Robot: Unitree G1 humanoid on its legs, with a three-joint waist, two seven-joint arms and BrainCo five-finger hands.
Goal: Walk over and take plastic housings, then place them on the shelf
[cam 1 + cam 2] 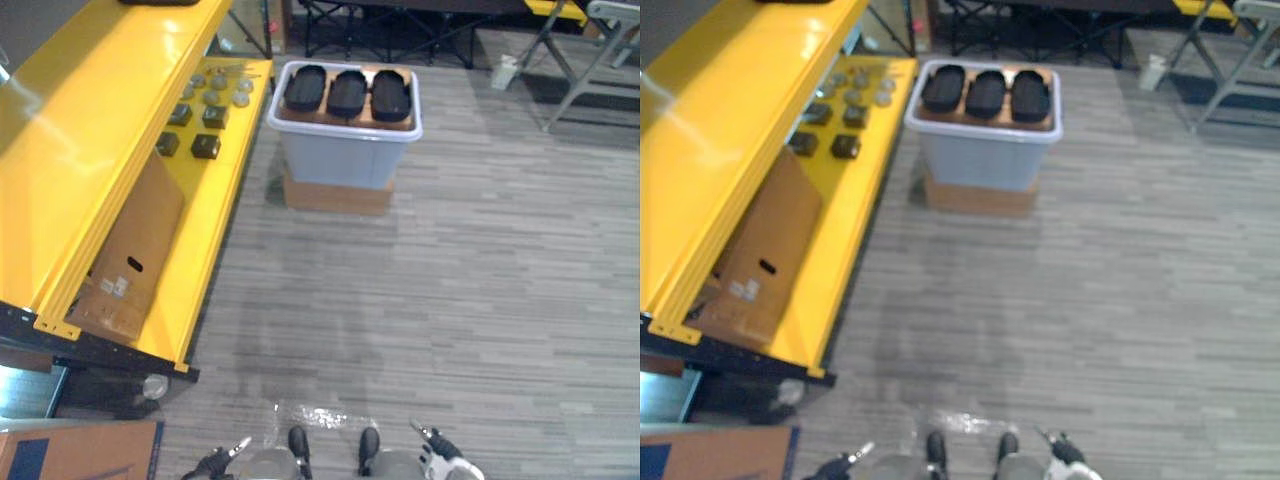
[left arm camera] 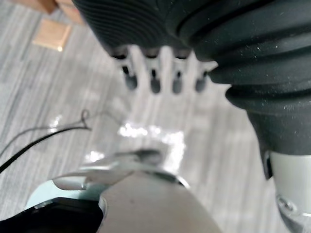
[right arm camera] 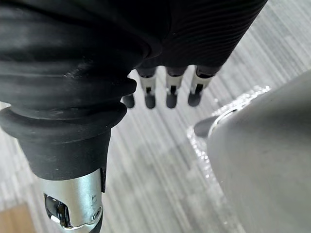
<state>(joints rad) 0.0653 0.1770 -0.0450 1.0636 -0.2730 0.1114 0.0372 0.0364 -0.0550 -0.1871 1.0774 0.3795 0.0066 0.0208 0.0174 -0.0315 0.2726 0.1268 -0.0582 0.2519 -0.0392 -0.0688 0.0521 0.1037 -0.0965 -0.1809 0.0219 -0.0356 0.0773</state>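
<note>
Plastic housings [image 1: 347, 92], three black ones, lie side by side atop a grey bin [image 1: 345, 160] far ahead, beside the yellow shelf [image 1: 90, 150]. Left hand [image 2: 154, 73] and right hand [image 3: 169, 87] hang low, fingers straight, empty. Looks like the walk-over step; next calls for closing on the bin before any reach.

— Are you picking up any readable print from there?

— I'm making out nothing legible. I'm seeing a pale label [image 1: 113, 287] on the cardboard box [image 1: 140, 240] lying in the yellow shelf [image 1: 215, 200], but its print is coming through too small to read.
</note>
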